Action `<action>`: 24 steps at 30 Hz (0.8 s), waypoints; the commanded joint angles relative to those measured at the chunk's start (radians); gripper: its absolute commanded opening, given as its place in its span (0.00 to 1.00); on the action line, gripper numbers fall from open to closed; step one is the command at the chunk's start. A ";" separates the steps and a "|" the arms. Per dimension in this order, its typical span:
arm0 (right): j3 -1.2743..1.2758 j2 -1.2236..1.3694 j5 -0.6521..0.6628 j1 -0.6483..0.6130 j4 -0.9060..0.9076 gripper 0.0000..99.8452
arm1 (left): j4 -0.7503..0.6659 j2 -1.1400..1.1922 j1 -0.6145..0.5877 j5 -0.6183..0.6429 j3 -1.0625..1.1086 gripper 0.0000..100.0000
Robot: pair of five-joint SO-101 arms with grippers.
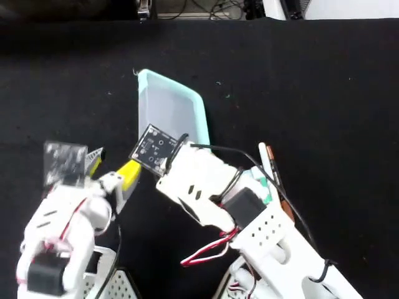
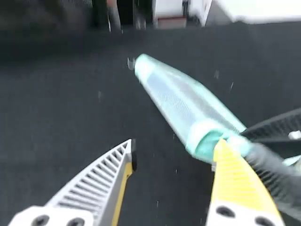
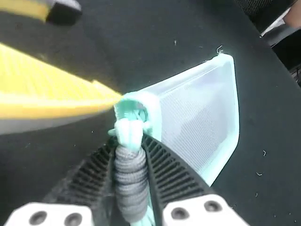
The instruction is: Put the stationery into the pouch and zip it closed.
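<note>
The teal mesh pouch (image 1: 169, 111) lies flat in the middle of the black table, its near corner under the right arm (image 1: 199, 180). In the right wrist view my right gripper (image 3: 130, 137) is shut on the grey cord zipper pull (image 3: 128, 165) at the pouch's (image 3: 202, 117) near corner. My left gripper (image 2: 176, 147) stands open beside that corner, and its yellow finger (image 2: 235, 174) touches the pouch (image 2: 183, 101) end. Two pens (image 1: 270, 167), one white and one brown, lie to the right, partly beneath the right arm.
The black tabletop (image 1: 312, 93) stretches bare to the right and behind the pouch. Cables and equipment (image 1: 206, 7) sit along the far edge. The two arms stand close together at the front.
</note>
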 commanded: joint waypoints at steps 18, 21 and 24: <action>0.015 -0.231 0.020 -0.017 0.127 0.01 | -0.123 0.172 0.013 -0.081 0.065 0.29; 0.051 -0.229 0.021 -0.017 0.100 0.01 | -0.091 0.172 0.013 -0.081 0.031 0.29; 0.079 -0.231 0.021 -0.026 0.069 0.01 | -0.091 0.173 0.013 -0.081 0.028 0.29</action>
